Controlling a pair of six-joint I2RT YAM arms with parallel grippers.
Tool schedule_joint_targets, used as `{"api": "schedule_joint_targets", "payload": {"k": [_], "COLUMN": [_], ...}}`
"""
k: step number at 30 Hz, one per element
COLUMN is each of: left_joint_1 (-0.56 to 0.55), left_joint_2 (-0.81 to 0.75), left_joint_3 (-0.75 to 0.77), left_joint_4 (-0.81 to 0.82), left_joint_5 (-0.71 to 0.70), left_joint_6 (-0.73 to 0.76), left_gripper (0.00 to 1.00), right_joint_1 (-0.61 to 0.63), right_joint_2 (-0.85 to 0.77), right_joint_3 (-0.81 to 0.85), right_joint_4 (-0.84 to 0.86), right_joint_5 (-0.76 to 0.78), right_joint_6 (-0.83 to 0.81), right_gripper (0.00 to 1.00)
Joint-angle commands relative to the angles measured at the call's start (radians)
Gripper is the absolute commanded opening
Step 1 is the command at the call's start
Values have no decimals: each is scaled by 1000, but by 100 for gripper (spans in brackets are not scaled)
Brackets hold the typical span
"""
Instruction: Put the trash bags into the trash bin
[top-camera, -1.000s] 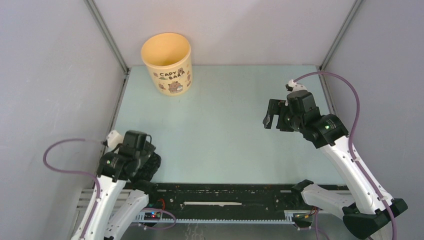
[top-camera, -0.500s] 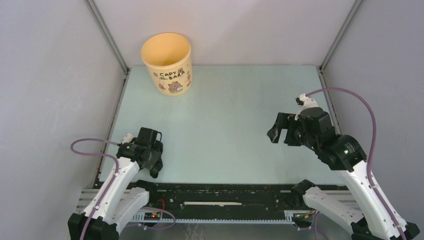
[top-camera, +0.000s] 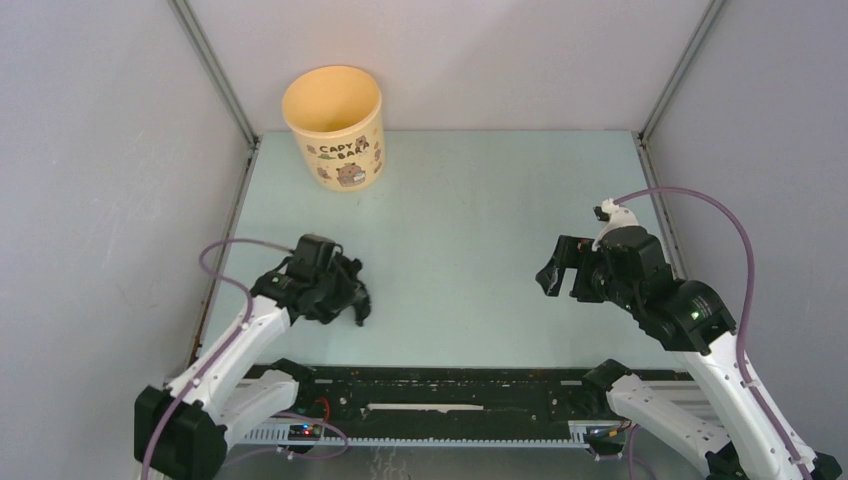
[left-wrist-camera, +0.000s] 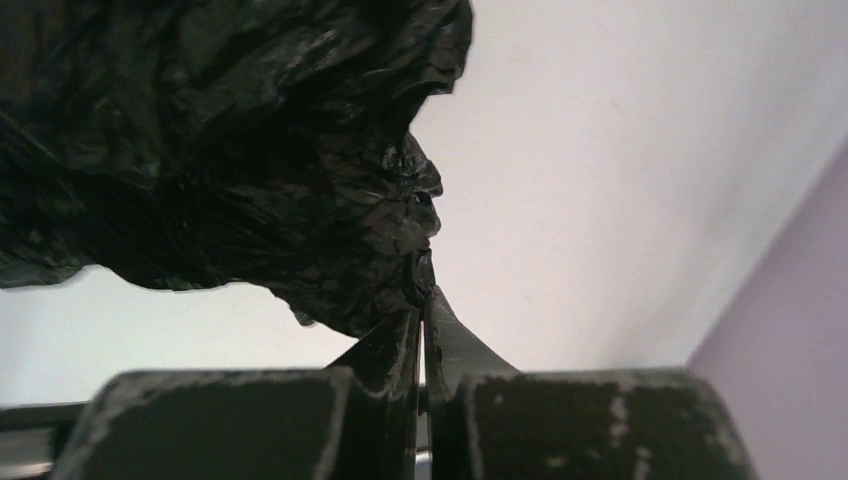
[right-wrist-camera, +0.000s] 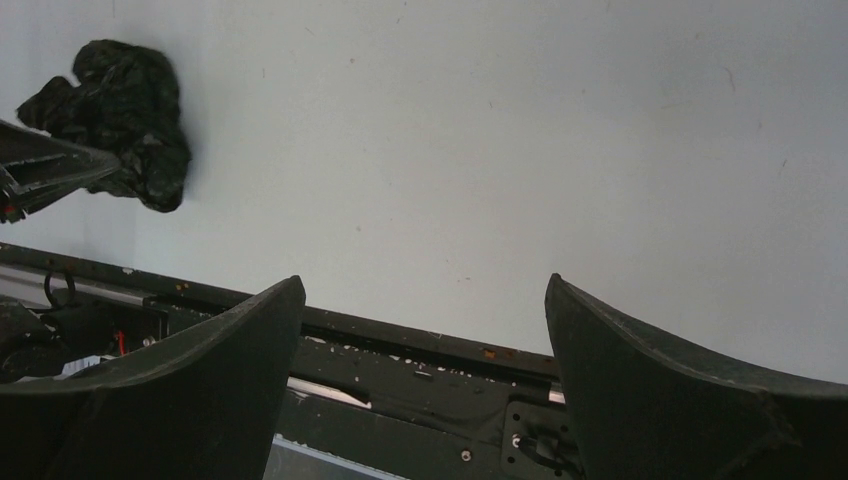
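Pinching a fold of the trash bags, the left claw now has its fingers pressed together on the crinkled black plastic. A second ago it stood spread and higher, by the black rail at the bottom left of the overhead frame (so the pickup looks done, and the carry is what remains). The bundle sits at the claw in the lower left of the desk; whether it fully clears the surface I cannot tell. The trash bin stands upright in the upper left, close to the left wall and well apart from the bag, with bare desk between them. The right claw is spread wide, holding nothing, off in the right half and out of that path.
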Motion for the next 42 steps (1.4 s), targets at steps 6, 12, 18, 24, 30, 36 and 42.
{"api": "schedule_joint_targets", "payload": {"k": [6, 12, 18, 24, 30, 36, 42], "left_joint_1": [-272, -276, -272, -270, -271, -270, -270], "left_joint_2": [359, 527, 547, 592, 574, 583, 569], "left_joint_3": [405, 633, 539, 434, 330, 309, 307], "left_joint_4": [218, -5, -52, -39, -28, -39, -65], "left_joint_5": [270, 374, 386, 351, 312, 332, 328], "left_joint_6": [196, 399, 427, 421, 445, 476, 509], "left_gripper": [2, 0, 0, 0, 0, 0, 1], "right_joint_1": [-13, -111, -239, -269, -250, -235, -196], "right_joint_2": [131, 247, 324, 353, 492, 672, 848], "right_joint_3": [-18, -17, -104, -231, -241, -229, -181], "right_joint_4": [93, 192, 271, 407, 504, 624, 665], "right_joint_5": [-56, -249, -570, -705, -780, -799, -812], "right_joint_6": [-71, -115, -93, -52, -45, -20, -40], "right_gripper": [100, 100, 89, 82, 67, 59, 60]}}
